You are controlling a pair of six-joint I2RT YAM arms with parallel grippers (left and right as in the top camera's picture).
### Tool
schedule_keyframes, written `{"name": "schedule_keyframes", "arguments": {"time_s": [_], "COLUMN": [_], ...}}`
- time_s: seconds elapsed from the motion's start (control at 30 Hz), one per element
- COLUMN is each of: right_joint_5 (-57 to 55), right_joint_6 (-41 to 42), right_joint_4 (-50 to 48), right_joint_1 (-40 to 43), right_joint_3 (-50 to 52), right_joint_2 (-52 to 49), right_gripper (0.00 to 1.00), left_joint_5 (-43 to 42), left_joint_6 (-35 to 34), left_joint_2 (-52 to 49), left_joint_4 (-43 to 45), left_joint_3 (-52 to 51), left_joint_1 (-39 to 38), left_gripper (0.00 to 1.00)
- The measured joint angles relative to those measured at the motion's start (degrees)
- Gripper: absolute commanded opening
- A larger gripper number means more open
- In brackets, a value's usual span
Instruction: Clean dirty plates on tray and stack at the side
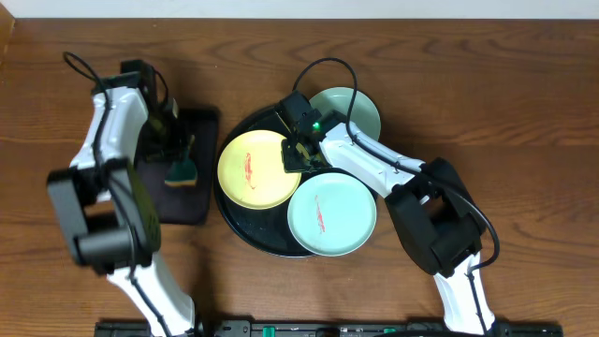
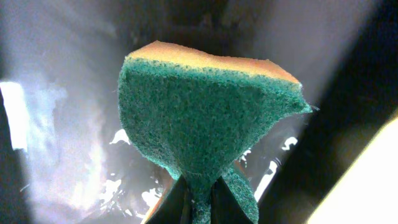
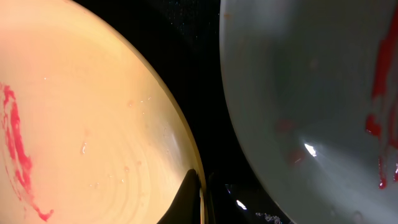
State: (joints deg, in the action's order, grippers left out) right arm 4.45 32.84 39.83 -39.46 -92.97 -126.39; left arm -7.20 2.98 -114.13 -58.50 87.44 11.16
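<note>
On the black tray [image 1: 251, 230], right gripper [image 1: 298, 156] pinched on yellow plate [image 1: 253, 170] rim, left gripper [image 2: 199, 200] clamping green sponge [image 2: 205, 118]

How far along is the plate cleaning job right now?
Nothing stacked yet. The yellow round plastic plate and near pale turquoise plate show red smears; the third plate is partly hidden. All sit on the round black tray. In hand: left gripper pinches a green sponge, right gripper grips the yellow rim. Left: wiping, stacking.
</note>
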Motion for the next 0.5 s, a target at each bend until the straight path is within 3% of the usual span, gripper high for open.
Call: {"name": "schedule_keyframes", "arguments": {"time_s": [0.23,0.5], "right_joint_5": [0.02,0.0], "right_joint_6": [0.0,0.0], "right_joint_4": [0.07,0.5], "right_joint_1": [0.0,0.0], "right_joint_3": [0.0,-0.2], "right_joint_2": [0.0,0.0], "right_gripper": [0.01,0.01], "left_joint_5": [-2.21,-4.81], "left_joint_6": [0.0,-4.17], "left_joint_2": [14.93,15.3], "left_joint_4": [-2.89,-1.51], "left_joint_3": [0.94,-1.81], "left_joint_1": [-0.66,-8.11], "left_gripper": [0.07,0.07]}}
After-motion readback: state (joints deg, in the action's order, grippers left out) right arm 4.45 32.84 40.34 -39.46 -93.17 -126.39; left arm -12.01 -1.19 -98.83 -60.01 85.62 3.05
